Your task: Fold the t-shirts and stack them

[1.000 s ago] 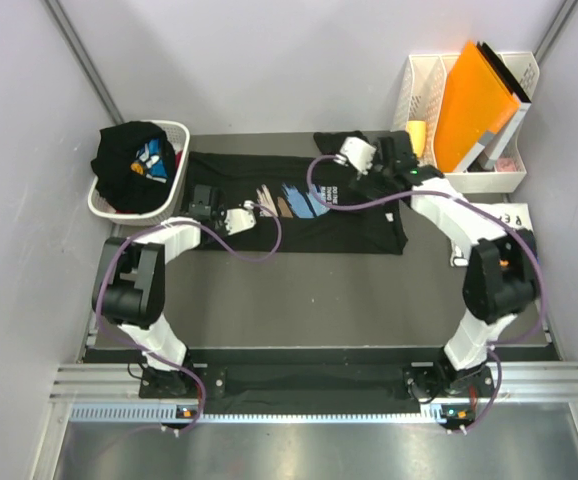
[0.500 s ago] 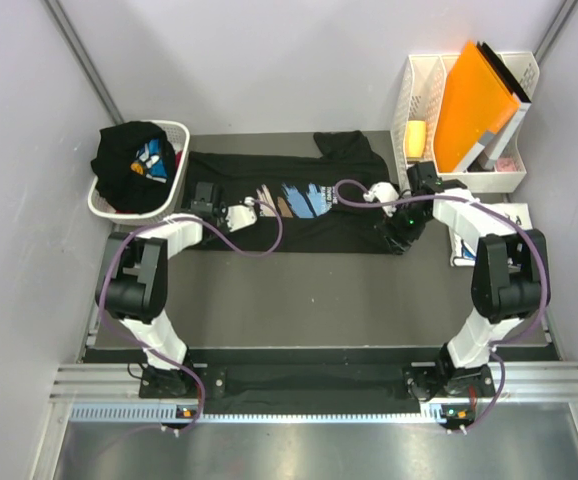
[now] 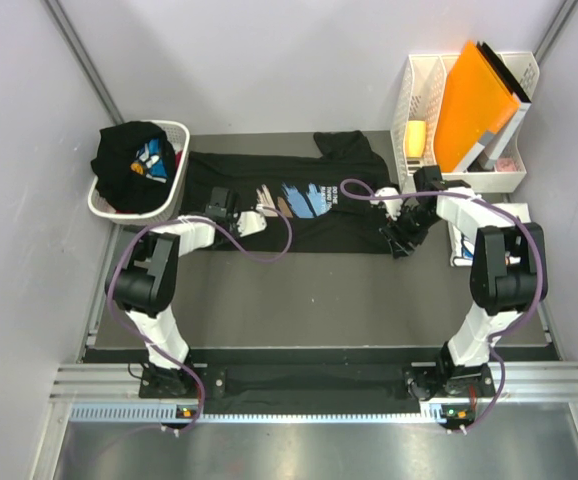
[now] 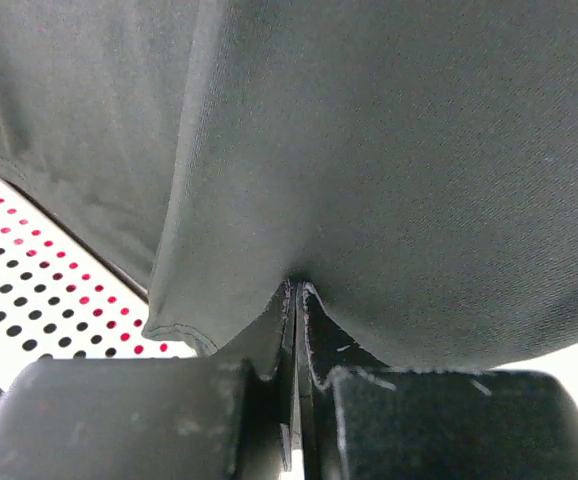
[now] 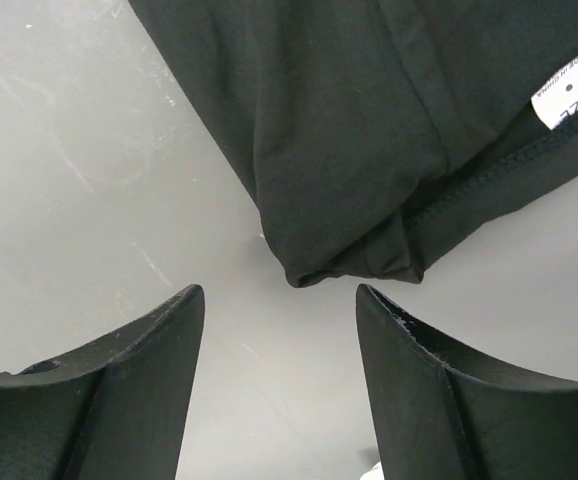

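While the black t-shirt lies spread on the table, the left gripper sits at its near edge and the right gripper at its near right corner. The left wrist view shows the jaws pressed together, pinching black cloth. In the right wrist view the jaws stand apart, and the shirt corner is just ahead of them, not touched.

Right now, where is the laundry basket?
In the top view, the laundry basket sits far left, just left of the spread black t-shirt, holding a bundled black shirt.

Left pincer clamped black tee; right pincer swung to its corner
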You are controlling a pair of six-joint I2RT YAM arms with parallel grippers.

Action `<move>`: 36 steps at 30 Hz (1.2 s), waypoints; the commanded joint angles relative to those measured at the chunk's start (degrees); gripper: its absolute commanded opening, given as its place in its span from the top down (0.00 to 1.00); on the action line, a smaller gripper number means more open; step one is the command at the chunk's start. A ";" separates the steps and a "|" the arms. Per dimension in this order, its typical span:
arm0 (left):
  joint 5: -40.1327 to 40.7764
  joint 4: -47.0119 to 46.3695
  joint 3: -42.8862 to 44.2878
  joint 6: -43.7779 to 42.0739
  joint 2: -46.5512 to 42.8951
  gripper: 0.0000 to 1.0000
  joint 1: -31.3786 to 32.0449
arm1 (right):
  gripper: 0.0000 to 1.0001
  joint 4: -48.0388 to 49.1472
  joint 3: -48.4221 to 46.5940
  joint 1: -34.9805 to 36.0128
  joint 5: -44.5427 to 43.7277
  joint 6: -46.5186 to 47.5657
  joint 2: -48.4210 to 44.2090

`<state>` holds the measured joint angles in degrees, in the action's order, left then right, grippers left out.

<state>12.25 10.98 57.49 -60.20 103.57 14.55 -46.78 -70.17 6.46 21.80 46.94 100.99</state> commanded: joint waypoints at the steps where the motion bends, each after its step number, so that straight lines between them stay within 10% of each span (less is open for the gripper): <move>1: 0.67 -1.67 -0.10 2.98 1.81 1.00 0.22 | 0.39 -0.59 -2.43 -0.57 2.72 1.93 0.44; 12: -1.35 2.03 2.62 3.78 4.01 1.00 0.13 | 0.42 -0.06 -3.39 -0.48 4.65 1.14 2.10; 24: -1.35 3.43 4.47 2.20 3.57 1.00 0.13 | 0.90 0.99 -3.74 -0.39 1.06 1.31 2.99; 36: -1.00 4.92 3.94 1.49 2.25 1.00 0.22 | 0.97 1.26 -5.15 -0.57 -8.70 9.48 2.28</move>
<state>13.63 13.54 61.10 -58.63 106.02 14.87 -46.13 -73.32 6.46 16.53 51.96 104.77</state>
